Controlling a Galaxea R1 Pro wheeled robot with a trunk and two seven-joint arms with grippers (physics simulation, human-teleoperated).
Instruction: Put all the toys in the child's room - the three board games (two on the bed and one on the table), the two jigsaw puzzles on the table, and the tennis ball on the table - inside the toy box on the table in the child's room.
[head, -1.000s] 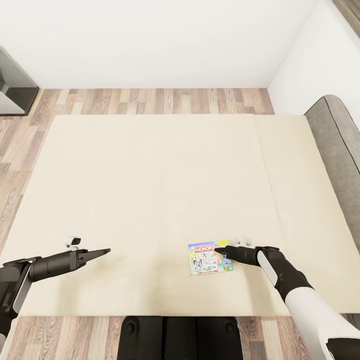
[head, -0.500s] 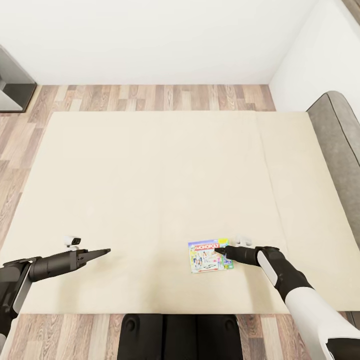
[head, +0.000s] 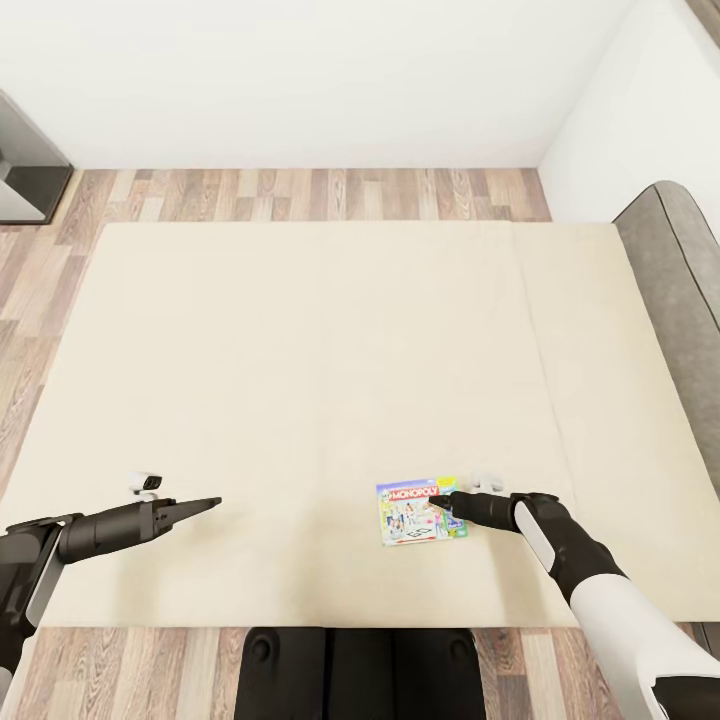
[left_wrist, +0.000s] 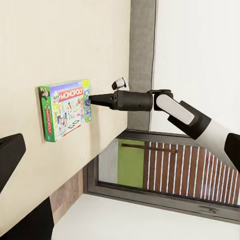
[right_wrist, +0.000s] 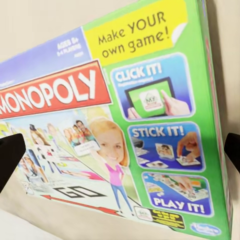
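Head view: wide beige bed (head: 300, 380) spans most of the frame, grey headboard (head: 680, 290) at right edge, wood-plank floor (head: 320, 195) and white wall above it.

Board game (head: 420, 511) lies flat on the mattress, lower centre-right of frame. Thin rectangular box. Cover: red "MONOPOLY" banner on a blue strip along the top, a green band down one side, figures with photographed faces in the middle. The close right wrist picture of the board game (right_wrist: 115, 125) shows a yellow patch reading "Make YOUR own game!" and three small panels labelled "CLICK IT!", "STICK IT!", "PLAY IT!"; a "GO" square is printed near the lower edge. In the left wrist picture the board game (left_wrist: 66, 109) has a green side edge.

Right gripper (head: 437, 502) sits at the box's right-hand edge, tip over the cover. In the right wrist picture its dark fingertips (right_wrist: 10, 157) stand wide apart at either side of the box, not closed on it. From across the bed, the right gripper (left_wrist: 94, 99) looks like a narrow point touching the box edge.

Left gripper (head: 210, 501) hovers over bare mattress at lower left, well apart from the box, holding nothing; whether it is open, cannot tell.
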